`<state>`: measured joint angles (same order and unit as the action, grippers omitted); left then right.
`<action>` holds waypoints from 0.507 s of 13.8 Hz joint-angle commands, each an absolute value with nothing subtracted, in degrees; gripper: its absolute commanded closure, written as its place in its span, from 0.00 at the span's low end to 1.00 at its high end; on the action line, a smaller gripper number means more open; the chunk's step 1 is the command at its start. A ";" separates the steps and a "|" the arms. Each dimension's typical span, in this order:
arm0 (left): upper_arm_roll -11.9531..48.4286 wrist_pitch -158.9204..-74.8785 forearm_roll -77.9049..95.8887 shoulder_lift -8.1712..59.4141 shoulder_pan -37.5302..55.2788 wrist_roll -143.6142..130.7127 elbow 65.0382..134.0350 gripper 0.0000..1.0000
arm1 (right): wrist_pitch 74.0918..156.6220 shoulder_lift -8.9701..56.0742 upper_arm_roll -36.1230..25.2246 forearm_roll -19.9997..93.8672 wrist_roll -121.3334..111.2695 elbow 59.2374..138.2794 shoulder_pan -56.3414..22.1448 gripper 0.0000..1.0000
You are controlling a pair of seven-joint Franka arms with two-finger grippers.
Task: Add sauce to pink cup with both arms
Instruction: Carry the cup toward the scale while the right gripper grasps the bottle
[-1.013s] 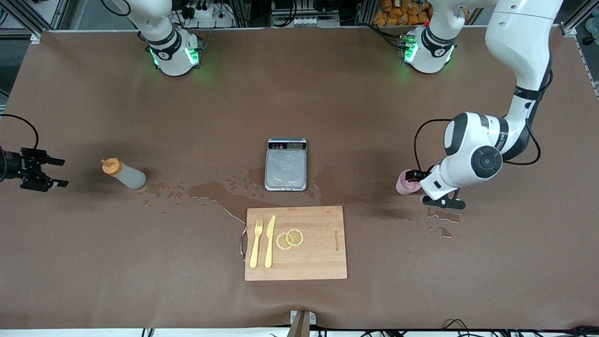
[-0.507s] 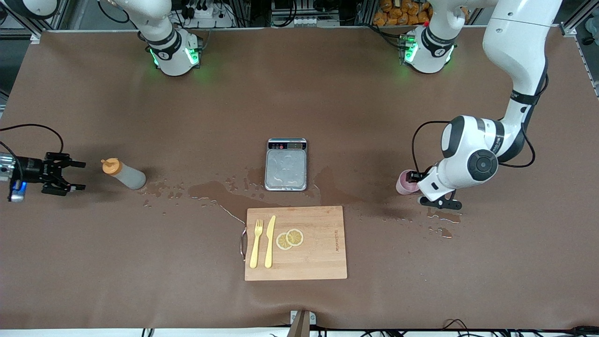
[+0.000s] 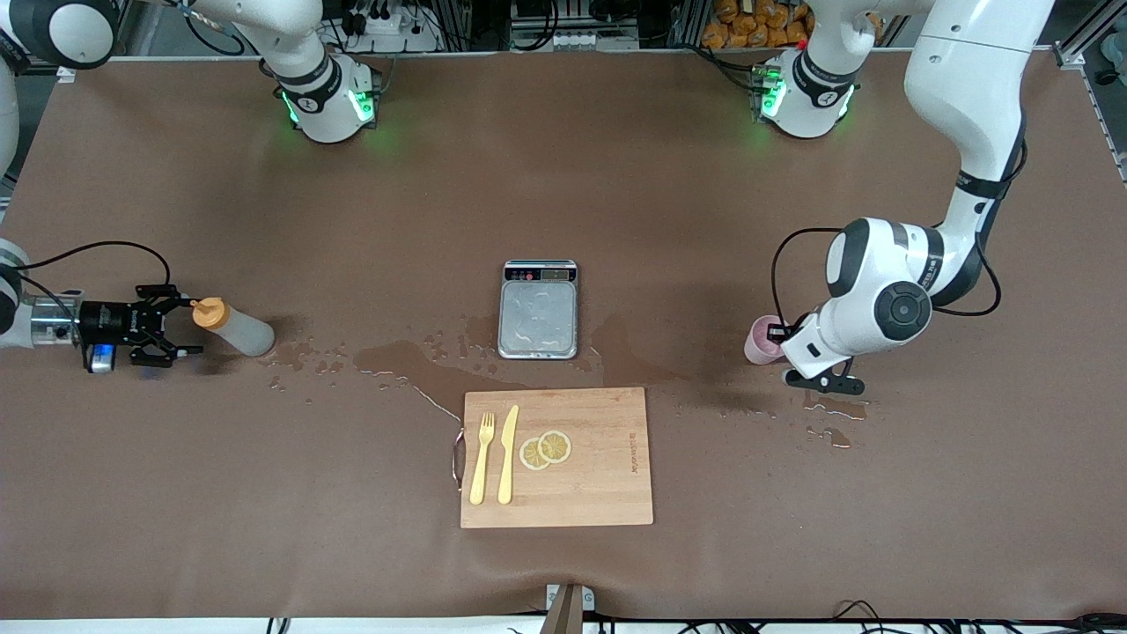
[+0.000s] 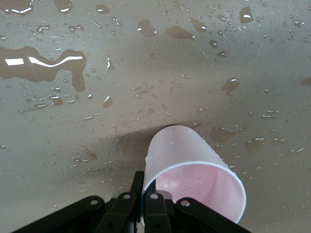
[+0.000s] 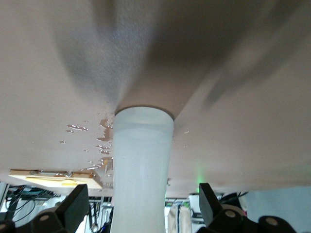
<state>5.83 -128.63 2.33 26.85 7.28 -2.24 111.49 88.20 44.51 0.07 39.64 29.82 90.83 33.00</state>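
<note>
Sauce (image 3: 233, 328) bottle is standing on the brown table (image 3: 563, 176) out at the right arm's end, orange cap up. Right gripper (image 3: 172, 327) is right at it, fingers spread wide apart on either side of the cap. Pink cup (image 3: 759, 342) is upright at the left arm's end amid puddles, with the left gripper (image 4: 138, 204) pinching its rim.
</note>
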 commanded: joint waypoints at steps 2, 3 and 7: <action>5.80 -129.20 3.60 26.54 6.77 -2.72 110.13 1.00 | 85.96 48.16 1.06 43.49 31.55 89.21 34.89 0.00; 5.80 -129.20 4.56 26.02 6.77 -2.72 109.78 1.00 | 85.61 48.69 1.05 43.94 31.55 89.21 34.98 0.00; 6.15 -128.59 10.36 23.47 7.99 -4.21 107.07 1.00 | 84.11 49.57 1.23 44.30 31.55 89.47 34.45 0.00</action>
<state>5.86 -129.22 7.56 25.75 7.02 -2.31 108.27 85.59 48.63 0.22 43.22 30.18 90.68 33.54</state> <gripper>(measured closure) 0.965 0.000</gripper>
